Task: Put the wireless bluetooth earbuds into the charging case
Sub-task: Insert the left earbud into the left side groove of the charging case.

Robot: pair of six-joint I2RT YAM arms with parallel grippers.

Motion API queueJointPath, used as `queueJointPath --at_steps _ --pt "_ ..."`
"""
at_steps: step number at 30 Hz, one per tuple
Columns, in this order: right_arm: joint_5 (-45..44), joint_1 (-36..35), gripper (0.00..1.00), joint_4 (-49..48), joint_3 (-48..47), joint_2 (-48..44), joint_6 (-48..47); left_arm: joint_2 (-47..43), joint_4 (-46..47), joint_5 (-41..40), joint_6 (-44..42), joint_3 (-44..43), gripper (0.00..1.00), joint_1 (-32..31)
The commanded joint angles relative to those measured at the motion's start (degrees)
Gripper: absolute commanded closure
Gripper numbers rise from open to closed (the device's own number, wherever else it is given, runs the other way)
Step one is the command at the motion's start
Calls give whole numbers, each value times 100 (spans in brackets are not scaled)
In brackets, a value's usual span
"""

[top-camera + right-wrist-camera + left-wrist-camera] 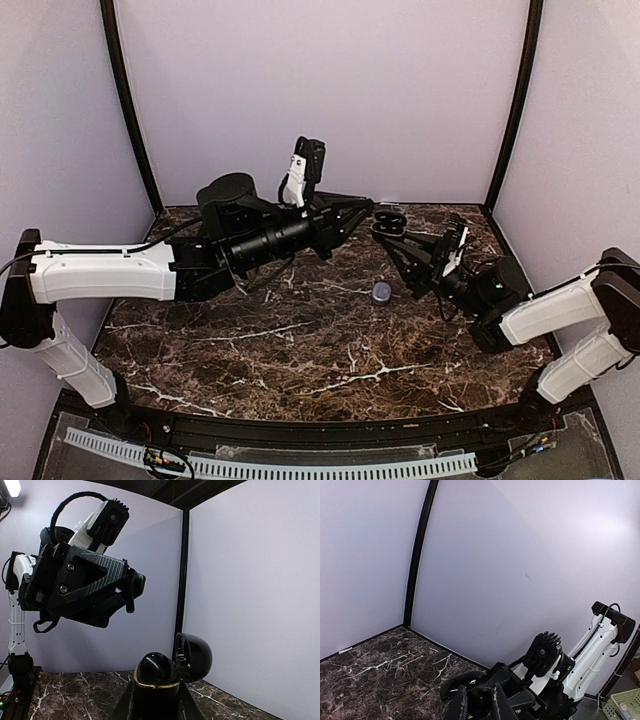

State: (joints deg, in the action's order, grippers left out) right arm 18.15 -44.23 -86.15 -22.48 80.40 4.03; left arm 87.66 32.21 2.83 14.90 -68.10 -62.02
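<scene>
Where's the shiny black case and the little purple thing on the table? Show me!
Shiny black round charging case point(156, 672), right wrist view, on its dome above the gold band.
Small pale purple rounded bud point(381, 292), top external view, on its middle.

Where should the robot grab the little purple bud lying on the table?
Probably around its middle, coming straight down from above. The bud is small and rounded and lies low on the table with bare marble beside it, so there is room to come down on either side and pinch it.
</scene>
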Motion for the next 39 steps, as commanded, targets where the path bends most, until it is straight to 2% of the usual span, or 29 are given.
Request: queueJointPath --at_steps 1,10,22,39 --pt "313 61 100 -748 -308 191 242 95 455 720 196 -92 100 180" --pt "607 63 100 -877 -425 373 335 345 638 898 299 -38 100 351" --pt "570 63 100 -916 -411 401 362 486 676 1034 415 36 100 384" --pt "589 151 100 -1101 -429 448 543 317 670 910 418 360 100 383"
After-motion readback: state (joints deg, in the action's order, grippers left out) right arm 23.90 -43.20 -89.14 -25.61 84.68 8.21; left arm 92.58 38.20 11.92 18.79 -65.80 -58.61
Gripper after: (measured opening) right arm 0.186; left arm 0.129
